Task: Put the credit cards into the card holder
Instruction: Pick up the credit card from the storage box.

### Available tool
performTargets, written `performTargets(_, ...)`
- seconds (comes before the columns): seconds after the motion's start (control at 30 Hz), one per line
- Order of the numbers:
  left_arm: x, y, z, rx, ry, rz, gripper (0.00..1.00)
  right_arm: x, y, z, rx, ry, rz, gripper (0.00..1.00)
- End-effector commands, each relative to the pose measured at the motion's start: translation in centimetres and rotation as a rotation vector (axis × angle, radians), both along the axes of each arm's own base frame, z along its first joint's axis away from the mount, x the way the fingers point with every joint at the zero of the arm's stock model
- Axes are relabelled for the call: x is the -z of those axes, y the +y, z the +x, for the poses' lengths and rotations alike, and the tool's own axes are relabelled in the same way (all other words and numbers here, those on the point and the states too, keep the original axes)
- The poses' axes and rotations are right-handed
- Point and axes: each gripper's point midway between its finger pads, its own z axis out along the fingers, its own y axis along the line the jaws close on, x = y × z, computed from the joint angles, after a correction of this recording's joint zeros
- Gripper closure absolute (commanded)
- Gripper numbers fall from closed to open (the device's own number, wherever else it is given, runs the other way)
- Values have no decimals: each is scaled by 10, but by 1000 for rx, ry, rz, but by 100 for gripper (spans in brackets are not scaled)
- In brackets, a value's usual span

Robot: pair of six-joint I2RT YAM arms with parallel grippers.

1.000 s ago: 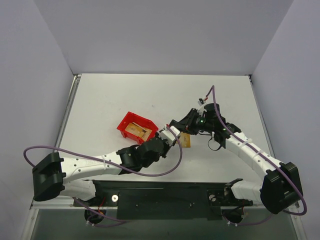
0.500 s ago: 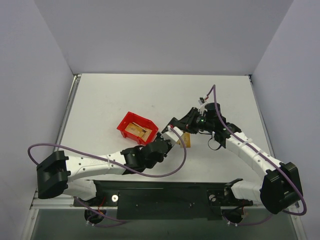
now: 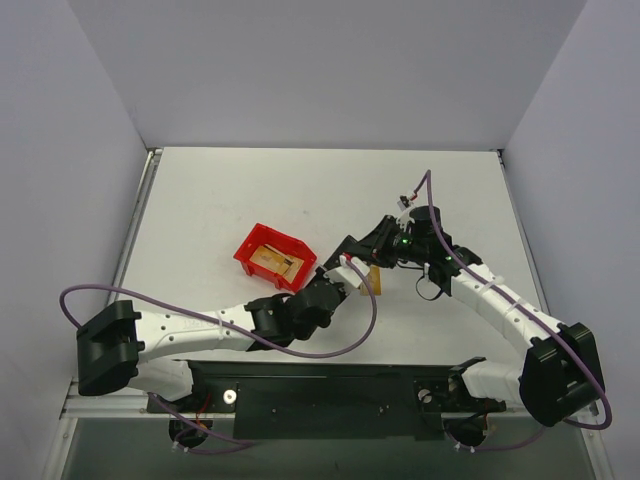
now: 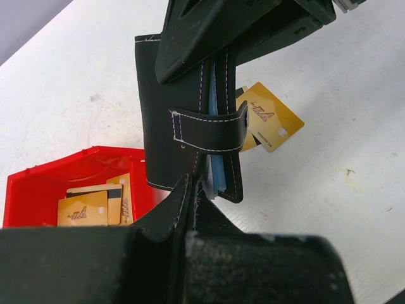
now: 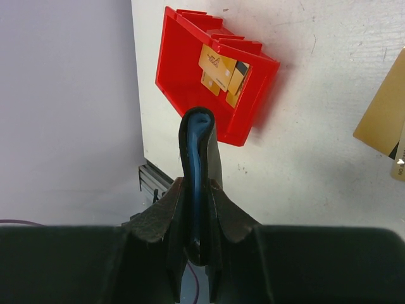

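Wallet (image 4: 158, 145), soft and floppy, is clamped by right jaws and seemingly left jaws; thin stiff cards (image 4: 269, 117) want edge grips.

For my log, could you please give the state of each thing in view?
card holder: folded, held aloft by both grippers.
right gripper: shut on card holder.
left gripper: shut on card holder.
credit cards: some loose on table.
red bin: upright, holding more cards.
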Motion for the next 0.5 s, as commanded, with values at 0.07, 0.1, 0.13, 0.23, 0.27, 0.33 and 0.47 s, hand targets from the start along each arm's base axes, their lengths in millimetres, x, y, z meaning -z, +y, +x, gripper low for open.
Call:
performTargets(0.07, -14, 8, 3, -8, -31, -14, 100, -9, -1, -10, -45, -8, 30, 77)
performTargets(0.1, -14, 4, 0, 19, -21, -21, 100, -8, -3, -10, -36, -12, 17, 74)
performTargets(0.13, -15, 1, -2, 33, -18, -29, 100, -4, -7, -10, -25, -9, -5, 68)
performTargets(0.23, -11, -7, -8, 88, 7, -37, 100, -3, -15, -13, -9, -16, -38, 60)
performTargets(0.27, -10, -9, -9, 99, 14, -40, 100, 1, -19, -13, 1, -12, -59, 58)
performTargets(0.33, -8, -12, -11, 116, 24, -44, 100, 3, -25, -15, 12, -15, -79, 54)
performTargets(0.47, -3, -14, -13, 127, 36, -37, 100, 11, -39, -20, 27, -6, -148, 47)
